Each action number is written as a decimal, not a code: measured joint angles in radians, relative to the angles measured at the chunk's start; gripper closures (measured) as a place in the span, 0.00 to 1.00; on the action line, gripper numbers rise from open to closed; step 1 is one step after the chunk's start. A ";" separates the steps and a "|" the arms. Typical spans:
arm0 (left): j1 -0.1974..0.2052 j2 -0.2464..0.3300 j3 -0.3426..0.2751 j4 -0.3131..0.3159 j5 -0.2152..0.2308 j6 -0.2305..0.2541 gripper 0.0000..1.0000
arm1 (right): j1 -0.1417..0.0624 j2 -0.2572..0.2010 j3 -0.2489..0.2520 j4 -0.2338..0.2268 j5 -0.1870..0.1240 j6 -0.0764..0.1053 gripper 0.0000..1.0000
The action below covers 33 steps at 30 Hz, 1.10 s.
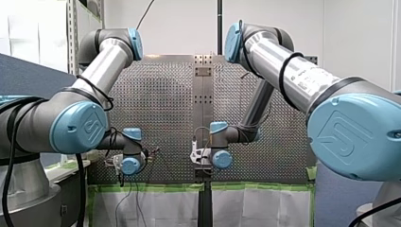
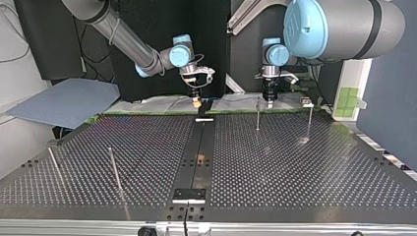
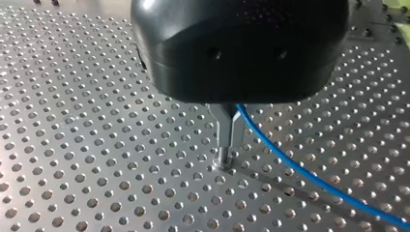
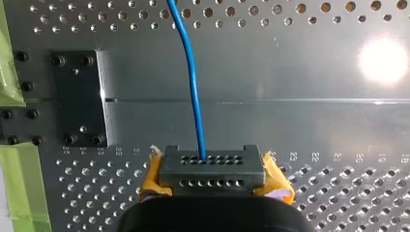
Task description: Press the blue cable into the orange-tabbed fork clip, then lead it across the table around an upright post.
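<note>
In the left wrist view my left gripper [image 3: 226, 151] has its metal fingers shut on the blue cable [image 3: 309, 176], their tips close above the perforated table [image 3: 96, 145]. From the fingers the cable trails off low over the holes. In the right wrist view my right gripper [image 4: 212, 186] is shut on a grey block with rows of holes [image 4: 212, 169], held between its yellow pads [image 4: 153, 180]. The blue cable [image 4: 191, 82] comes out of one hole and runs straight ahead. At the far edge in the top view, my right gripper [image 2: 196, 102] and my left gripper [image 2: 269, 101] hang side by side. No fork clip shows clearly.
Thin upright posts stand on the table in the top view: two near my left gripper [image 2: 257, 115] [image 2: 310, 120], two at the near left [image 2: 114, 169] [image 2: 53, 163]. A dark strip [image 2: 196, 157] runs down the middle. A black plate [image 4: 77, 96] and green tape [image 4: 12, 72] lie beside the right gripper.
</note>
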 joint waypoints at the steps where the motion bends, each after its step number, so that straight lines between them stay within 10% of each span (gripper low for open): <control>1: 0.001 0.000 0.002 -0.002 0.001 -0.004 1.00 | -0.002 0.002 0.000 0.001 0.000 0.000 1.00; 33: 0.044 -0.047 0.118 -0.146 0.057 -0.093 1.00 | -0.031 0.052 -0.051 0.010 0.000 0.001 1.00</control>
